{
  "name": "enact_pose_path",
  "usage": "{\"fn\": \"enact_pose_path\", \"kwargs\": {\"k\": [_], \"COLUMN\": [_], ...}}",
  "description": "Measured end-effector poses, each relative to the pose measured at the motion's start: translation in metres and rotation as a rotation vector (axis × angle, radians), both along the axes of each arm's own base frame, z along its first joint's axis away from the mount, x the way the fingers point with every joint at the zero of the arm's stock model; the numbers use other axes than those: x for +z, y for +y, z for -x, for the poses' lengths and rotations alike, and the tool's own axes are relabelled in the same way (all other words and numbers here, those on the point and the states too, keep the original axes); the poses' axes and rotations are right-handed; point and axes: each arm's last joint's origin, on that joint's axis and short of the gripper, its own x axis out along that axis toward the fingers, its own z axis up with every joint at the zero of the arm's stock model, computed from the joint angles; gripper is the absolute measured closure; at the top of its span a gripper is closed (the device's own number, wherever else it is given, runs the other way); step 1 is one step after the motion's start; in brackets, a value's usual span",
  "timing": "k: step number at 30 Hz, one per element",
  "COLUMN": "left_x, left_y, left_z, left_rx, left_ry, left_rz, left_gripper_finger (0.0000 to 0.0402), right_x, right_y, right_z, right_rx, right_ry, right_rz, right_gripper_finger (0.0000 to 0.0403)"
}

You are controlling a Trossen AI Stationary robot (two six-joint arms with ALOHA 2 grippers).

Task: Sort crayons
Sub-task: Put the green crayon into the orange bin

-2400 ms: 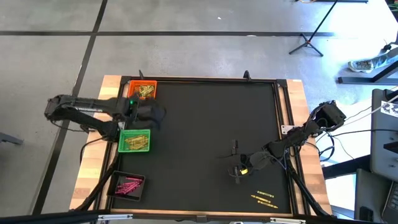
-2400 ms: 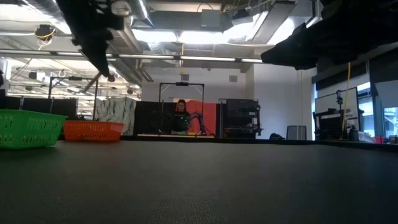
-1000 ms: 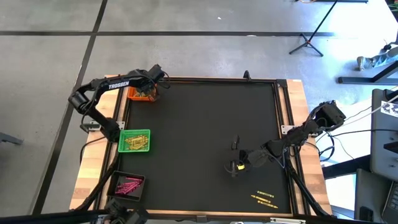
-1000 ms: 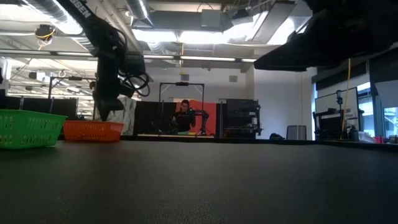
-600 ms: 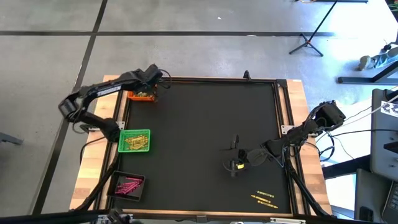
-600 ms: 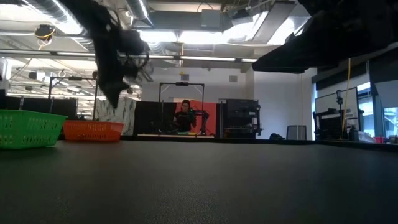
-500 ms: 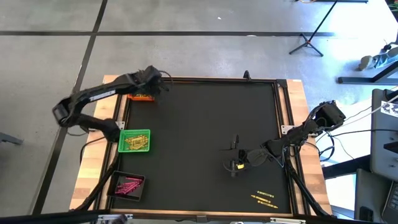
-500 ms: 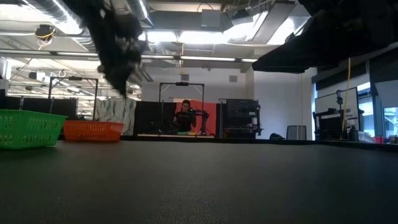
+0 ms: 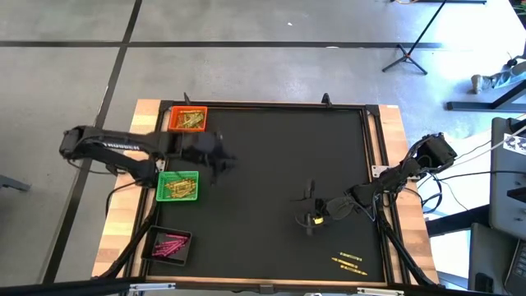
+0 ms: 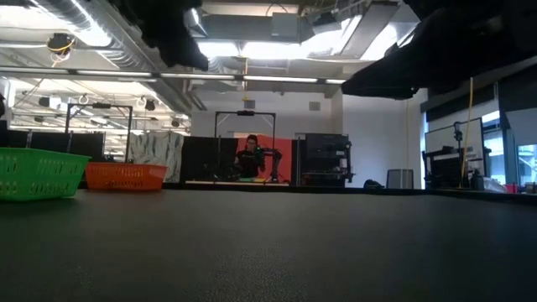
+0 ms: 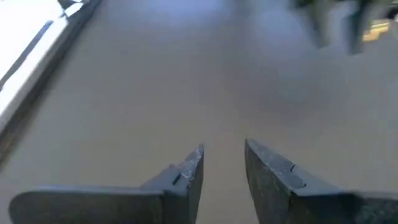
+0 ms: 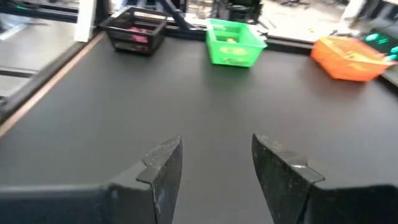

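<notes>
Mostly sorted: orange tray, green tray & black tray hold crayons, few yellow crayons left on mat; left gripper & right gripper both parted, empty

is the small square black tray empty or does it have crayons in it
Not empty. In the high view the small square black tray at the table's near left corner holds a bunch of pink crayons lying flat inside it.
</notes>
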Motion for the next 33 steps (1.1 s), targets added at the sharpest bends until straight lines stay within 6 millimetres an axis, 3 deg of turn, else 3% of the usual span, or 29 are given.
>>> {"fn": "enact_pose_path", "kwargs": {"k": [7,15,23,29,33], "left_x": [-0.032,-0.077,-0.105,-0.112,-0.113], "left_y": [-0.05,-0.083,-0.099,-0.101,-0.101], "left_z": [-0.004,-0.004,-0.018,-0.026,-0.027], "left_rx": [-0.161,-0.243,-0.263,-0.284,-0.287], "left_ry": [-0.173,-0.323,-0.303,-0.346,-0.347], "left_rz": [0.024,0.101,0.091,0.051,0.049], "left_gripper_finger": [0.0301,0.0301,0.0301,0.0301,0.0301], "right_x": [0.006,0.038,0.067,0.056,0.045], "right_y": [0.014,0.054,0.083,0.098,0.105], "right_z": [-0.001,-0.001,0.03,0.06,0.082], "right_rx": [0.083,0.077,0.02,-0.109,-0.224], "right_ry": [0.036,0.33,0.676,0.948,1.042], "right_rz": [-0.036,0.019,-0.199,-0.503,-0.591], "right_gripper_finger": [0.021,0.021,0.021,0.021,0.021]}}
